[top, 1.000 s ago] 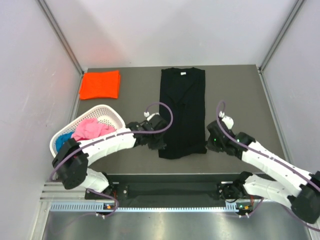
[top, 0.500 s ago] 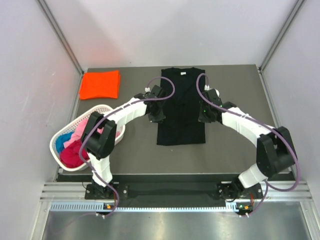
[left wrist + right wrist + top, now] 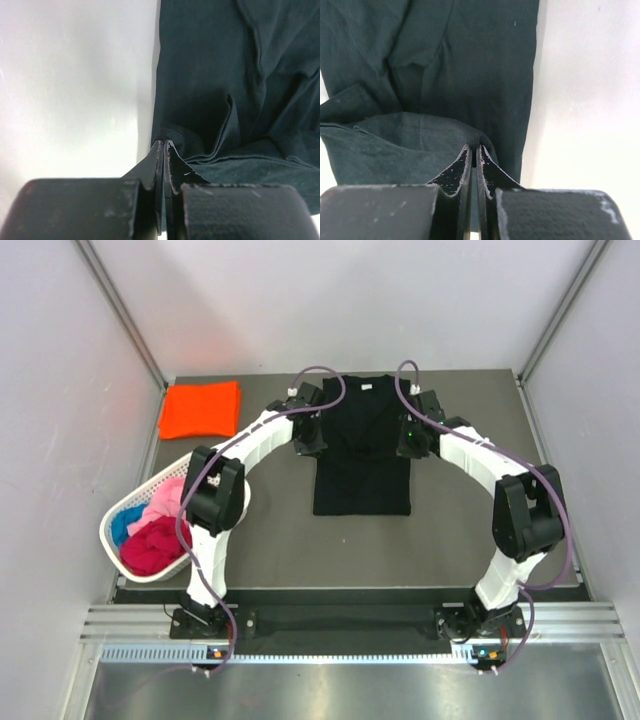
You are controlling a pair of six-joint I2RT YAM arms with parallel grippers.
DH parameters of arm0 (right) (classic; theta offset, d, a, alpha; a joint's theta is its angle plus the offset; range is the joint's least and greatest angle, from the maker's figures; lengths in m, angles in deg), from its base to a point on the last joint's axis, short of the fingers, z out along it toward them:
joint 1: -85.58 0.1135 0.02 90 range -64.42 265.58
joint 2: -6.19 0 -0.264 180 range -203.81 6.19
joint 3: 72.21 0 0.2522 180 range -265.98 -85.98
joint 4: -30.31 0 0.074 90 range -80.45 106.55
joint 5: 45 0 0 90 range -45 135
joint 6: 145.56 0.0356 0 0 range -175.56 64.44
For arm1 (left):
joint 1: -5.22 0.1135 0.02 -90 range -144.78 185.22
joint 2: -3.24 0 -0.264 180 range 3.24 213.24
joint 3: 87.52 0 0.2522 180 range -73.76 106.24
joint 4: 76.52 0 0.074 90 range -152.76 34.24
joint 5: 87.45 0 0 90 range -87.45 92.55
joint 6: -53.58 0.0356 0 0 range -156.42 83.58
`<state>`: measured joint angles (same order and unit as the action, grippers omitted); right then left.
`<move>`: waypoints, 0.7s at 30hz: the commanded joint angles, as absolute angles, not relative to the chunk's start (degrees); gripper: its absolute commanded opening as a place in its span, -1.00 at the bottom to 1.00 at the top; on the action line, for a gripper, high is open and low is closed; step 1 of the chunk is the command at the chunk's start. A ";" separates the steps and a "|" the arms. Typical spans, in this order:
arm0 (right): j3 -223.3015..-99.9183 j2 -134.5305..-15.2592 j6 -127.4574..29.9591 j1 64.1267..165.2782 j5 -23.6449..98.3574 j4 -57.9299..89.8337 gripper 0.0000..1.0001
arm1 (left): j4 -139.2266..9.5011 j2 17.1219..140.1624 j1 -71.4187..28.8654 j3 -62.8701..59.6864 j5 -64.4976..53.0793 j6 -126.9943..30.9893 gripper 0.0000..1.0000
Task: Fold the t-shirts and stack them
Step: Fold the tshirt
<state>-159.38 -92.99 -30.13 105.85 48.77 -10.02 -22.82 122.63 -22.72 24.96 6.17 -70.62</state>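
Observation:
The black t-shirt [image 3: 361,475] lies at the table's middle back, its white neck label [image 3: 367,387] at the far end. Its near hem is lifted and carried over the lower half. My left gripper [image 3: 312,447] is shut on the hem's left corner, seen in the left wrist view [image 3: 163,143] against the black cloth [image 3: 215,75]. My right gripper [image 3: 409,449] is shut on the right corner, seen in the right wrist view [image 3: 474,147] with the cloth [image 3: 470,60] beyond. A folded orange t-shirt [image 3: 201,408] lies at the back left.
A white lattice basket [image 3: 112,525] at the near left holds pink [image 3: 172,502], magenta [image 3: 153,546] and blue [image 3: 125,525] shirts. Grey walls and metal posts close in the table's sides. Both arms arch over the table's middle.
Both grippers have carried the black shirt's near hem away from me, from the front of the table to over the shirt's middle. The shirt now looks shorter.

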 commanded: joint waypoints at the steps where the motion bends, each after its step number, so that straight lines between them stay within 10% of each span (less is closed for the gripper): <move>1: -163.76 -94.62 -31.31 104.30 47.37 -8.94 -1.00 | -22.86 124.34 -21.50 29.85 5.02 -68.59 -1.00; 21: -168.59 -102.62 -30.16 99.46 43.59 -4.90 -1.00 | -25.23 134.10 -19.56 42.69 1.23 -65.87 -1.00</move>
<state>-165.92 -102.28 -30.44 100.45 43.94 -7.79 -23.06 133.65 -20.16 39.58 1.10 -66.77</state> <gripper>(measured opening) 0.014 0.011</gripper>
